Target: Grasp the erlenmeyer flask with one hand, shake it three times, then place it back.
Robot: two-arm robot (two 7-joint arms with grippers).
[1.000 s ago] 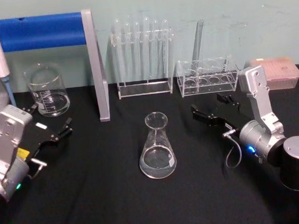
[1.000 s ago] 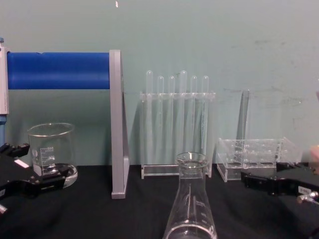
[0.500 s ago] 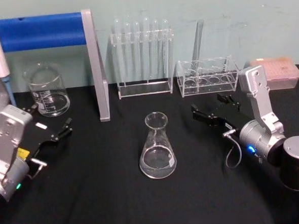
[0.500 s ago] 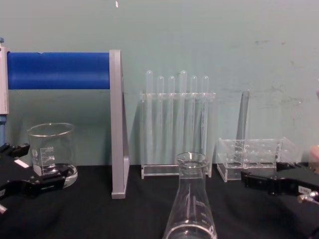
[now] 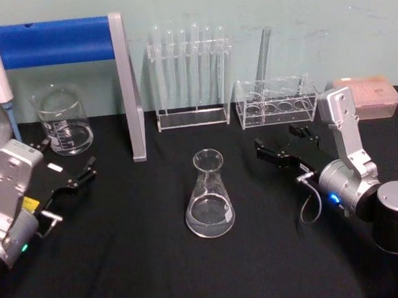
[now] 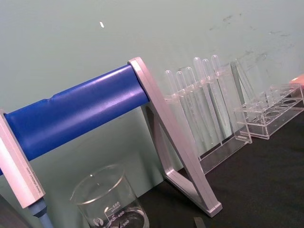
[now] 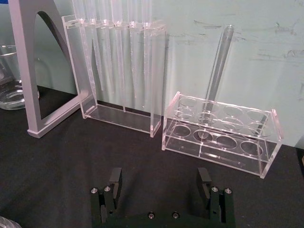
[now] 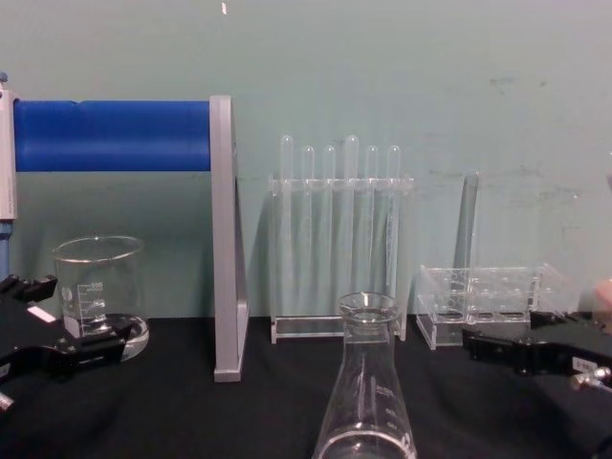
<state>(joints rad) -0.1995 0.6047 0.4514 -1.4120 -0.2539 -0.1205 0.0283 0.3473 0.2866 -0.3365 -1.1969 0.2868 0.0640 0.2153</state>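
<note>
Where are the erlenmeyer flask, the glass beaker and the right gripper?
erlenmeyer flask (image 5: 209, 206), head view, on its cone wall.
glass beaker (image 5: 64, 123), head view, on its side wall.
right gripper (image 5: 284, 144), head view, midway between its fingertips.

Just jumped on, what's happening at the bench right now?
Nothing is being held. The erlenmeyer flask stands upright on the black table, centred between the two arms and touched by neither. The right claw is open, off to the flask's right, in front of the low clear rack. The left claw is also open, at the left near the beaker. The grasp and shakes are not yet done.
</note>
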